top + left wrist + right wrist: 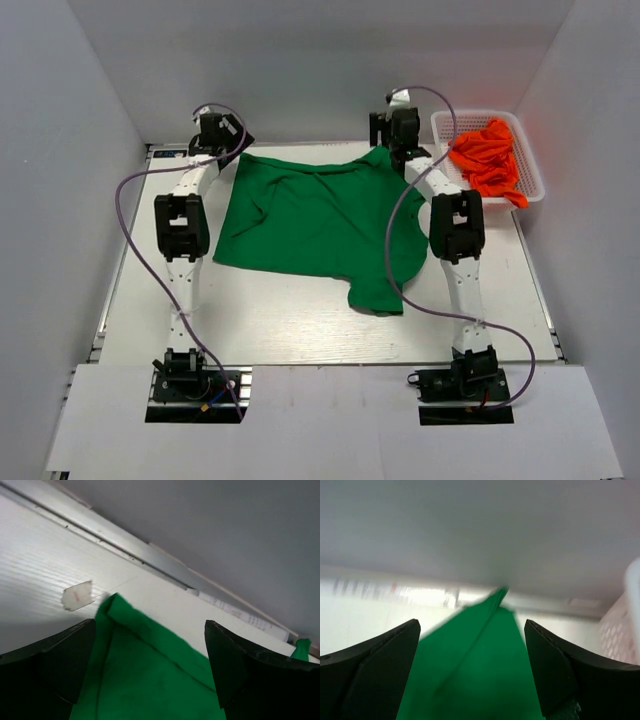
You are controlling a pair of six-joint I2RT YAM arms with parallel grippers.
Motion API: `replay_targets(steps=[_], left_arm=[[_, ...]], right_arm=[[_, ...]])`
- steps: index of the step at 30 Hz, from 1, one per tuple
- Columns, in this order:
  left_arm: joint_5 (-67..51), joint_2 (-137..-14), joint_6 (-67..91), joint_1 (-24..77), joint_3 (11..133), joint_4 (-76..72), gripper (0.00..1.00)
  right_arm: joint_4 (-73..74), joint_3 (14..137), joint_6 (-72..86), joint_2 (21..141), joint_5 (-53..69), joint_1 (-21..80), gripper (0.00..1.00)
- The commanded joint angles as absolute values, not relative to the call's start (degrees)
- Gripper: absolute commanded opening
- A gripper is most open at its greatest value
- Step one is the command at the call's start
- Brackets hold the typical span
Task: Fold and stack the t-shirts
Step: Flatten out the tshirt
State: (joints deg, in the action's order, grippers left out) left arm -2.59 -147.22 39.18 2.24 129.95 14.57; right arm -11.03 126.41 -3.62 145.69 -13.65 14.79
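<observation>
Top view: a soft kelly-green cloth t-shirt [310, 215] lies spread on the white table [280, 330]. Bright orange cloth t-shirts [488, 160] are heaped in a white plastic mesh basket [436, 125] at far right.
Left wrist view: the left gripper [150, 625] is wide open and straddles a shirt corner.
Right wrist view: the right gripper [471, 622] is equally wide open, with green cloth between its fingers, unclamped.

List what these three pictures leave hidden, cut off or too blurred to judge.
Top view: how many orange shirts lie in the basket; they are bunched together.
Top view: far right corner of the green shirt, partly covered by the right tool.
Left wrist view: the red mark on the tape patch, too small to read.
Right wrist view: the shirt's creases past the right tool, blurred; the bottom edge cuts off its near part.
</observation>
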Motion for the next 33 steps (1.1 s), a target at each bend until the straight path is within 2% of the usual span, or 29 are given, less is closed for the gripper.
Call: replay_targets(steps=[1, 2, 7, 11, 14, 15, 19, 24, 33], left_arm=[[-6.94, -134.07, 37.27, 1.85, 123.44, 11.78, 1.00], [-6.94, -132.21, 36.57, 1.85, 121.92, 13.17, 1.00], [-5.10, -122.80, 33.14, 3.60, 111.83, 22.58, 1.00], [-9.49, -115.50, 33.13, 4.13, 100.57, 26.44, 1.00], [-11.77, -109.70, 32.09, 5.44, 90.47, 25.67, 1.00], [-14.30, -108.73, 32.08, 5.97, 85.65, 22.71, 1.00], [-18.27, -109.33, 32.70, 8.17, 80.60, 19.77, 1.00], [-17.76, -110.48, 32.70, 9.49, 75.26, 22.06, 1.00], [-11.69, -99.24, 34.45, 8.97, 56.70, 23.37, 1.00]], right_arm=[[-17.67, 116.83, -2.90, 129.40, -5.37, 15.47, 0.90], [-15.58, 112.63, -2.81, 127.37, -3.80, 15.64, 0.90], [2.60, 107.94, 2.45, 115.50, 1.73, 17.58, 0.90], [6.50, 90.40, 9.56, 104.95, 2.55, 18.11, 0.90], [7.03, 81.15, 14.48, 98.01, 3.68, 18.46, 0.90], [6.34, 74.68, 15.37, 95.04, 5.17, 18.54, 0.90], [7.55, 67.86, 19.68, 94.04, 10.61, 19.42, 0.90], [12.30, 63.47, 21.35, 93.25, 10.02, 20.57, 0.90], [15.20, 44.93, 25.84, 83.50, 12.21, 20.13, 0.90]])
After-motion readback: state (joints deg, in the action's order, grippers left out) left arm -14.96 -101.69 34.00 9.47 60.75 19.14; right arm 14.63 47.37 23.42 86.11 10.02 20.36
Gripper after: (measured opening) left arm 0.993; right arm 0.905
